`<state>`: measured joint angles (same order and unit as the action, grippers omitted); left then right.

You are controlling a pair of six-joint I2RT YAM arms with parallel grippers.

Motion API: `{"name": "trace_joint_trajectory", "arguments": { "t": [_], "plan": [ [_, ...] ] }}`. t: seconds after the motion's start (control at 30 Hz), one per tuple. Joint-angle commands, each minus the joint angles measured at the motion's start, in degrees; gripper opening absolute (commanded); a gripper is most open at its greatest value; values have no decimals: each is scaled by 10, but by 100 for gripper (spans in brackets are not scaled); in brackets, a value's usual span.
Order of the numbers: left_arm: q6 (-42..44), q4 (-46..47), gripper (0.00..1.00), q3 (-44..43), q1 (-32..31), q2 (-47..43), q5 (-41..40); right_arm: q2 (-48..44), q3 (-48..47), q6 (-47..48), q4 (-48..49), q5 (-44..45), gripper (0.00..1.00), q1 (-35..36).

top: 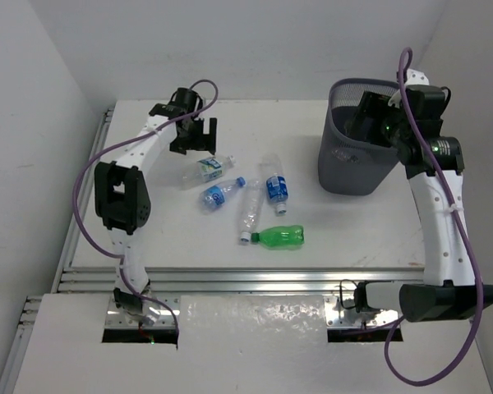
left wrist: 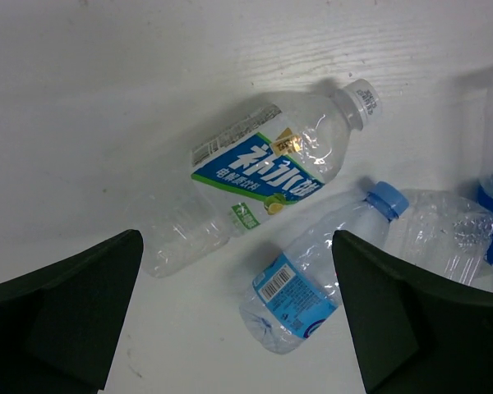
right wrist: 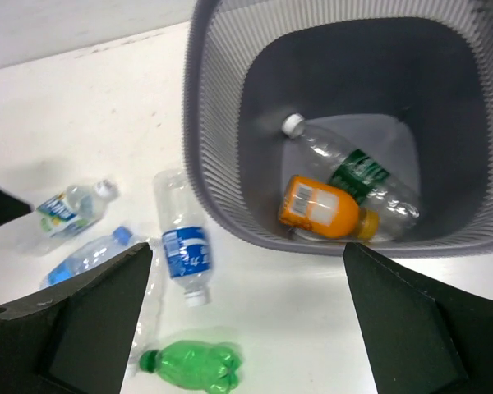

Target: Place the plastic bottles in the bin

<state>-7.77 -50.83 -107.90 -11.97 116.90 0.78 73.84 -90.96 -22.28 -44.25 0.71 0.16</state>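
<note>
Hovering wide open: right over bin, left over table bottles

Right gripper [right wrist: 248, 263] sits above the bin [top: 345, 174], jaws spread wide, nothing in them. On the bin floor: orange bottle [right wrist: 322, 209] touching a clear bottle with dark green label [right wrist: 357, 176]. Left gripper [left wrist: 237, 267] jaws wide apart too, empty, above the white-capped bottle [left wrist: 263, 168] lying on the table [top: 148, 238]. Blue-capped bottle [left wrist: 312, 275] lies just beside it. Also on the table, left of the bin: blue-label bottle [top: 274, 185], crushed clear bottle [top: 251, 212], bright green bottle [top: 281, 237].
</note>
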Motion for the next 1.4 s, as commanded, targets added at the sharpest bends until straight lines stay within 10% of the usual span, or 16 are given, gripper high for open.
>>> {"name": "trace_joint_trajectory", "arguments": {
  "t": [0.0,0.3,0.77,0.87,0.97,1.07,1.2,1.37],
  "plan": [
    [22,29,97,39,-7,-41,37,-5,33,-6,35,-66,99,0],
    [180,91,100,107,-27,-71,-33,-74,114,-18,72,-140,99,1],
    [150,116,100,45,-6,68,-36,-127,146,-34,112,-182,99,2],
    [95,104,83,14,21,104,-47,-132,162,-44,126,-187,99,10],
    [51,87,20,-13,31,118,-39,-126,170,-50,134,-207,99,19],
    [14,69,0,-21,32,78,-33,-115,186,-58,164,-292,99,36],
    [-68,83,0,19,32,-45,46,-129,256,-97,357,-444,99,130],
    [-277,400,0,294,15,-287,351,-125,343,-170,550,-453,99,236]
  ]
}}
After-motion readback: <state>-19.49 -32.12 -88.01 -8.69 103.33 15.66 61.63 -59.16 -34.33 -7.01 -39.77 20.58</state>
